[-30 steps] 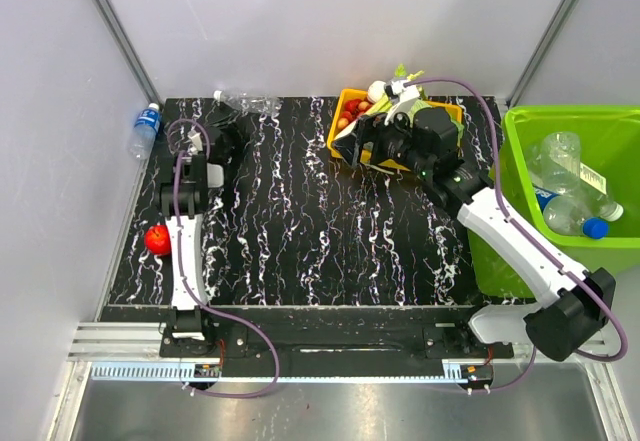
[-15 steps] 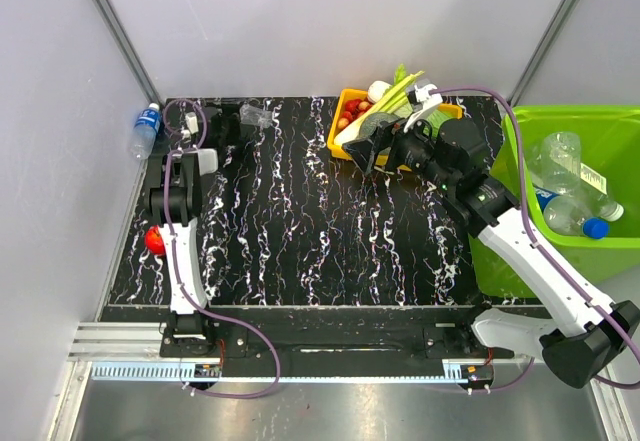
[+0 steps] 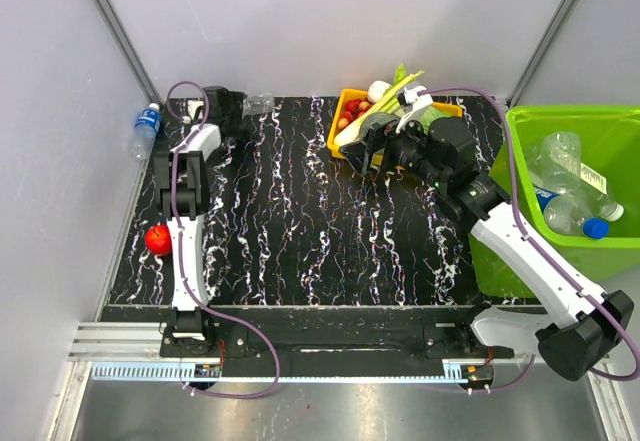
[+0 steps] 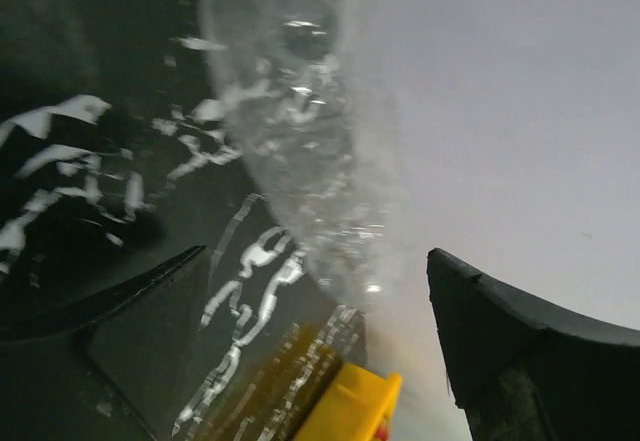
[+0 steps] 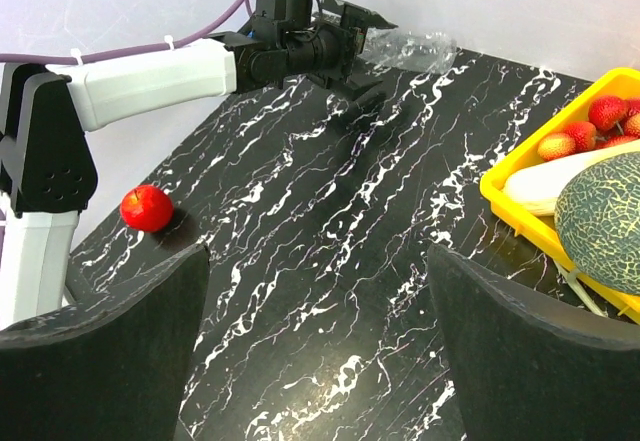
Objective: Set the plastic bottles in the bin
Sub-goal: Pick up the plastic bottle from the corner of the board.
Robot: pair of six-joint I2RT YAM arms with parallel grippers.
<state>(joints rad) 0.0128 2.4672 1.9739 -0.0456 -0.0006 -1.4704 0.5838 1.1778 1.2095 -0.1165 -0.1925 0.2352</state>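
Observation:
A clear crushed plastic bottle (image 3: 259, 104) (image 4: 300, 141) (image 5: 415, 49) lies at the table's back edge near the wall. My left gripper (image 3: 238, 113) (image 4: 315, 291) is open just left of it, and the bottle sits just beyond the fingertips. A blue-labelled bottle (image 3: 145, 127) lies off the table's left edge. The lime-green bin (image 3: 492, 251) stands at the right with several bottles (image 3: 572, 209) inside. My right gripper (image 3: 372, 151) (image 5: 315, 311) hangs open over the table by the yellow tray, holding nothing.
The yellow tray (image 3: 340, 133) (image 5: 520, 206) holds vegetables, strawberries (image 5: 600, 113) and a melon (image 5: 605, 221). A red apple (image 3: 157, 239) (image 5: 147, 207) rests near the table's left edge. The grey wall (image 4: 520, 111) rises close behind the clear bottle.
My left gripper opened and turned almost in place; the clear bottle stayed about where it was. The right arm swung out slightly, then drew back a little beside the tray.

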